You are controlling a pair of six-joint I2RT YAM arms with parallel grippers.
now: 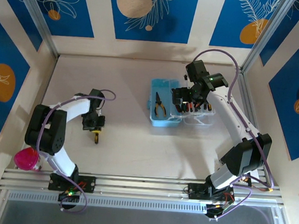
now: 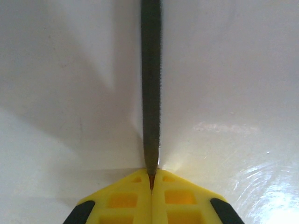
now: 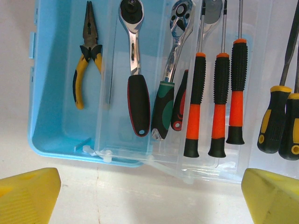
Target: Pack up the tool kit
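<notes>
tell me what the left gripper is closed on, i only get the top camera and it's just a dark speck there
observer: The left gripper is shut on a thin dark file. Its fine ridged edge shows in the left wrist view.
operator: which way does it point
observer: Straight out from between the yellow fingers, over bare table.
operator: ok, and what's under the right arm, it blocks the case for me
observer: In the clear part of the case, ratchets and three orange-and-black screwdrivers lie side by side, handles toward the open right gripper.
</notes>
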